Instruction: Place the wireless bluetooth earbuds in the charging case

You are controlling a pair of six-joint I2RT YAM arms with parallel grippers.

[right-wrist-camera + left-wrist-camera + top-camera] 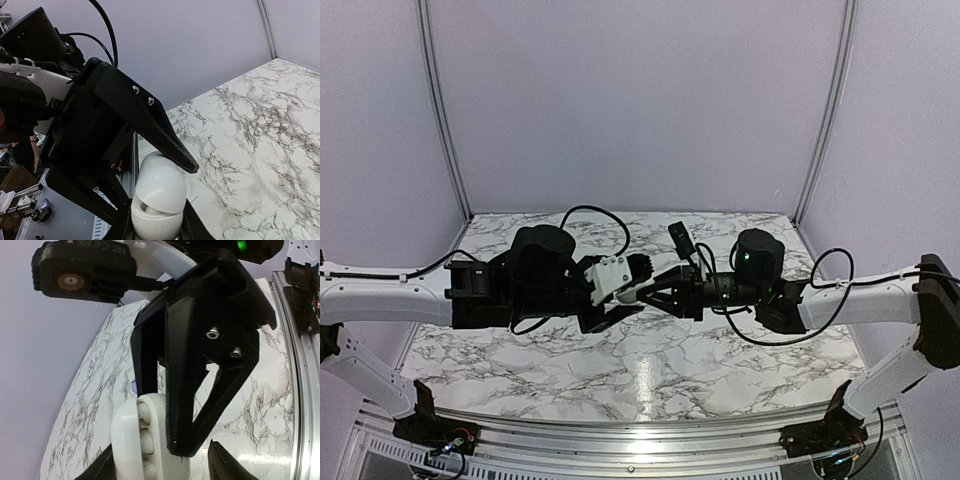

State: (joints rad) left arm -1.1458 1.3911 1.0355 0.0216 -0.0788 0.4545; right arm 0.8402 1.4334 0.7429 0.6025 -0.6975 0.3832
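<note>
A white charging case (159, 192) is held above the marble table, its lid almost down on the base. My right gripper (152, 226) is shut on the case's base. Whitish earbuds (143, 441) sit in the case, seen through the gap under the lid (122, 440); one also shows in the right wrist view (150, 210). My left gripper (160, 467) is open around the case, with one finger (170, 145) lying on the lid. In the top view both grippers meet mid-table, the left gripper (638, 292) facing the right gripper (658, 296), and the case shows between their fingers.
A small lilac thing (134, 386) lies on the marble table (650, 370), mostly hidden behind a black finger. Purple walls enclose the far side and both ends. A metal rail (620, 435) runs along the near edge.
</note>
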